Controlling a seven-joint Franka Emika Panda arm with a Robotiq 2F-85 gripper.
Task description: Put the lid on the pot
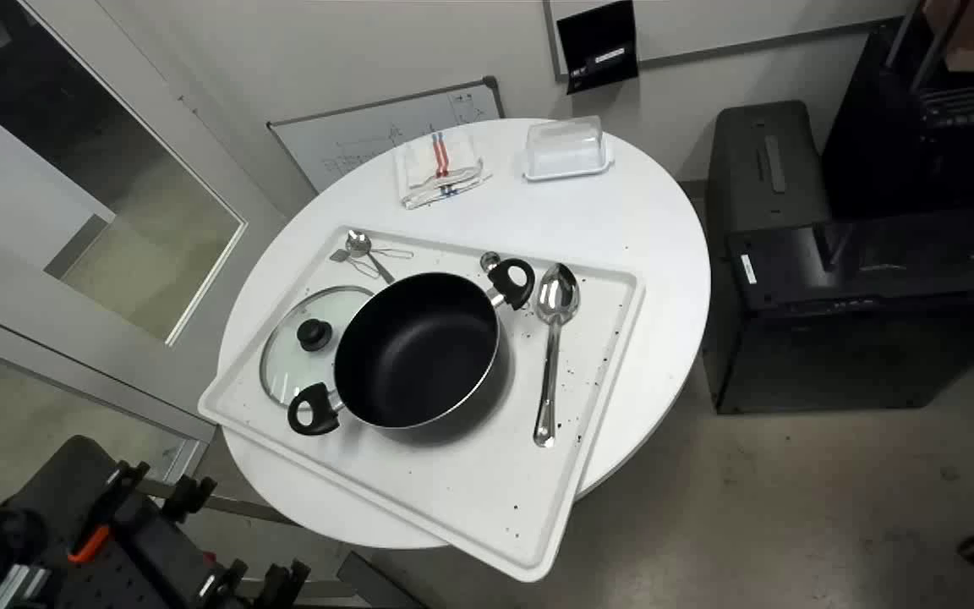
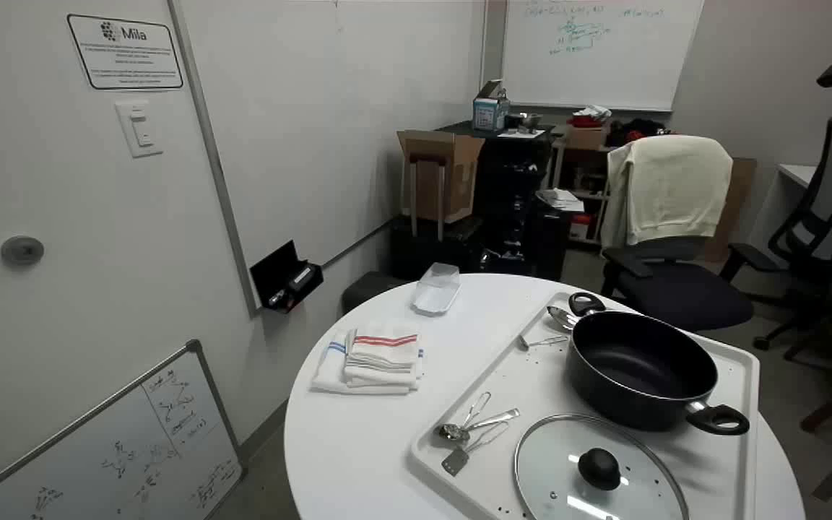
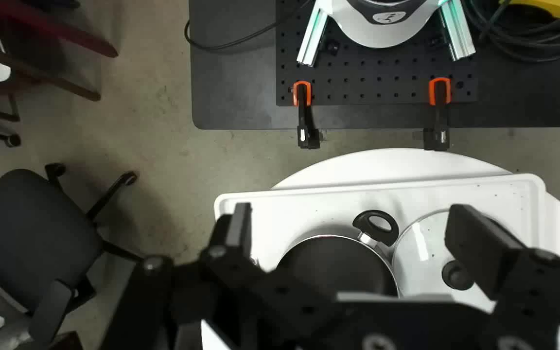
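My fingers [image 3: 477, 248] stand apart, empty. The lid [image 1: 305, 365], at nine o'clock from the pot [image 1: 417, 351] in an exterior view, should be slick, breakable; I'd pinch its knob [image 1: 314, 335].

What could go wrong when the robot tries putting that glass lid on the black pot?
The open gripper might slip on the small rounded knob, dropping the glass lid. One handle of the pot sits close to the lid's edge, so lifting the lid could bump it and shift the pot. A corner of the tray sticks out past the round table, so pressing there could perhaps tilt it.
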